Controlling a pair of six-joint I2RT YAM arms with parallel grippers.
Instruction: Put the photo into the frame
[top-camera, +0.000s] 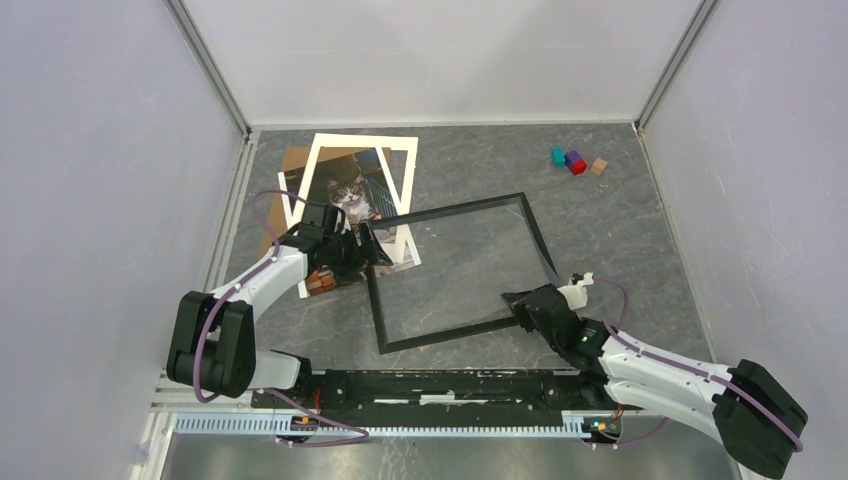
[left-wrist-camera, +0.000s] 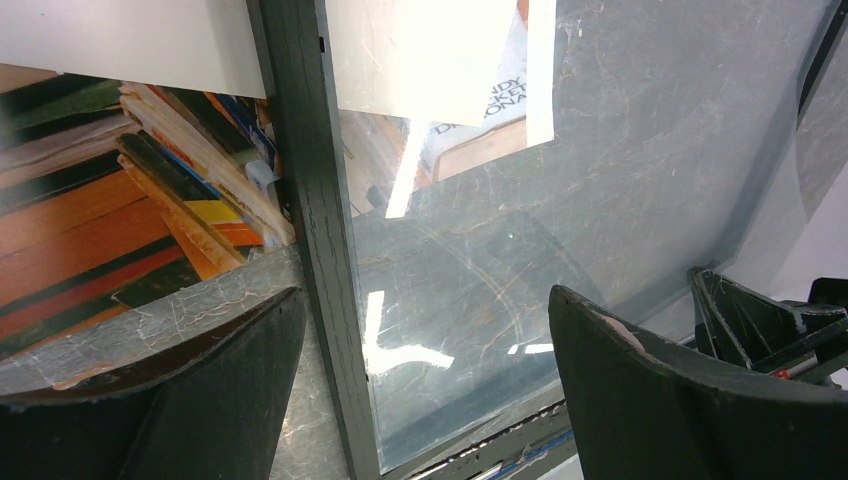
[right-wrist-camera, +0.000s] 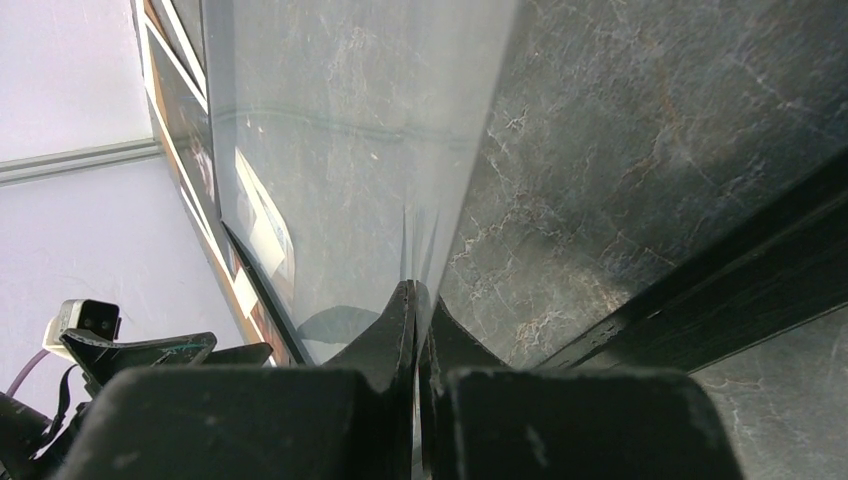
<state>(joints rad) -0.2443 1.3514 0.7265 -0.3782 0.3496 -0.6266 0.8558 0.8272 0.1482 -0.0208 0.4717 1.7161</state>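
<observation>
Lab; white-walled robot enclosure (top-camera: 430, 60)

The frame (top-camera: 466, 205) is black, mat (top-camera: 365, 142) white, photo (top-camera: 350, 195) tabby grey-and-white, table (top-camera: 620, 230) marbled grey, board (top-camera: 295, 160) seemingly brown.

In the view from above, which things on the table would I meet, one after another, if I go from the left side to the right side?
the photo → the frame → the teal block → the blue and red block → the tan block
</observation>
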